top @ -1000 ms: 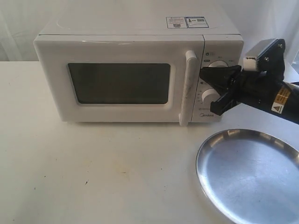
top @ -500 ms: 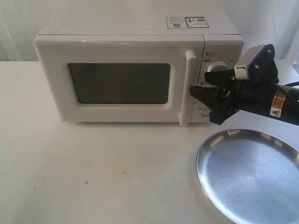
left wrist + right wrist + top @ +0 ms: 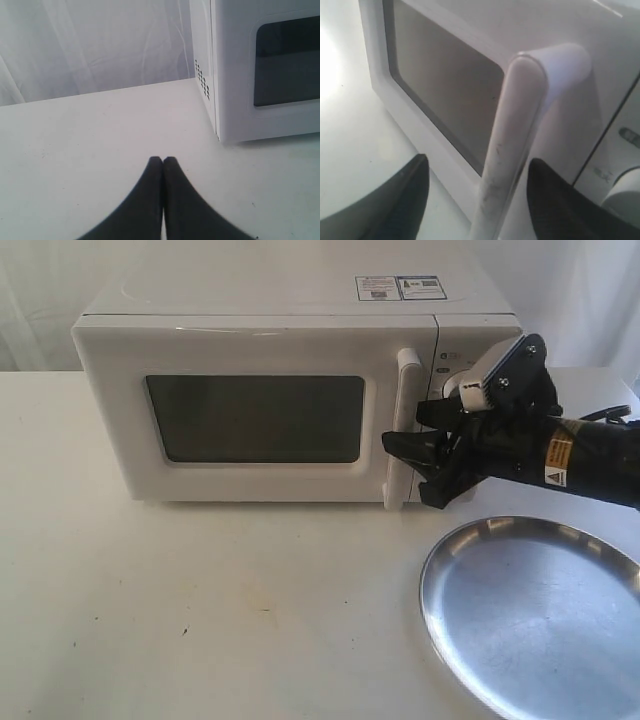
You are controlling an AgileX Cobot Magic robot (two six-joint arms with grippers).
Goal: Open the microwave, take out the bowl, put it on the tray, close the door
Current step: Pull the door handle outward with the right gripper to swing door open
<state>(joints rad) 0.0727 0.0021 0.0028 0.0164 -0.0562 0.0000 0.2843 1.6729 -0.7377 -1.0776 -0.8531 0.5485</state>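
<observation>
Left gripper: its two dark fingertips were pressed together with nothing between them, low over bare table off the microwave's vented side wall; it did not show in the exterior view.

Right gripper: its jaws were spread wide on either side of the door handle; in the right wrist view one dark finger lay on the window side of the bar and the other on the knob side, neither clearly touching it.

Microwave: stood along the far edge of the table, towards the left and centre, with stickers on its top.

Door: was shut flush with the front, its dark window showing nothing of the inside.

Handle: a vertical white bar at the door's right edge, scuffed along its length in the right wrist view.

Knobs: partly hidden behind the right arm.

Tray: lay empty near the front right corner of the table, cut by the right edge of the exterior view.

Bowl: not visible in any view.
</observation>
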